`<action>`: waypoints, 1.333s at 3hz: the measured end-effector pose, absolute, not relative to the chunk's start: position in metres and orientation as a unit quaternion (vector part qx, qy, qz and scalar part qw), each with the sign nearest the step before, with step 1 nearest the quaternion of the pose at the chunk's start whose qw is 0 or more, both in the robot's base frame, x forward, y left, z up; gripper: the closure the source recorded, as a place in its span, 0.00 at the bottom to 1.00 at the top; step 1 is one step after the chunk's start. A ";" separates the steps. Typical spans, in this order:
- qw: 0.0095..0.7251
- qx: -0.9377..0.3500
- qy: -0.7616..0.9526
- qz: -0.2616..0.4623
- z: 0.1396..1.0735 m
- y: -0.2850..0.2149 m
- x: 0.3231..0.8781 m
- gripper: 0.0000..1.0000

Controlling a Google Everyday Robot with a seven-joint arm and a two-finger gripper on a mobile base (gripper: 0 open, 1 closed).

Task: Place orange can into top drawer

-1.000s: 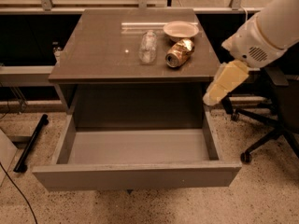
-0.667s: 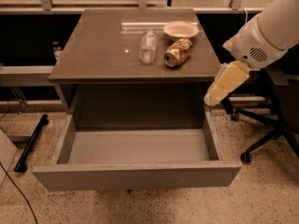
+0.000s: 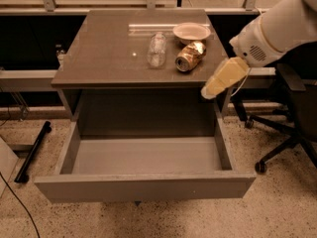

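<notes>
Just right of the counter (image 3: 104, 58), the gripper (image 3: 210, 89) hangs; its state cannot be told.
Can (image 3: 190, 56) lies on its side beside a bowl (image 3: 191, 32); drawer (image 3: 143, 186) pulled open.

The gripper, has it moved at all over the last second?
Yes. The gripper has shifted left and slightly up, further across the right front corner of the cabinet and nearer the orange can, which has stayed put.
</notes>
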State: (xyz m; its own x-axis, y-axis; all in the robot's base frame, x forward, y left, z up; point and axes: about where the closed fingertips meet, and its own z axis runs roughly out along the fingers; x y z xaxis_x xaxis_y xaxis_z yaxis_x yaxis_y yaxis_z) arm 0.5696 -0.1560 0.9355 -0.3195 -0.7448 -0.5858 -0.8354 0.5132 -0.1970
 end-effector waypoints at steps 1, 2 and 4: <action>0.356 -0.465 0.806 0.086 0.934 -0.141 0.603 0.00; 0.377 -0.453 0.802 0.102 0.930 -0.126 0.637 0.00; 0.391 -0.431 0.804 0.123 0.913 -0.118 0.699 0.00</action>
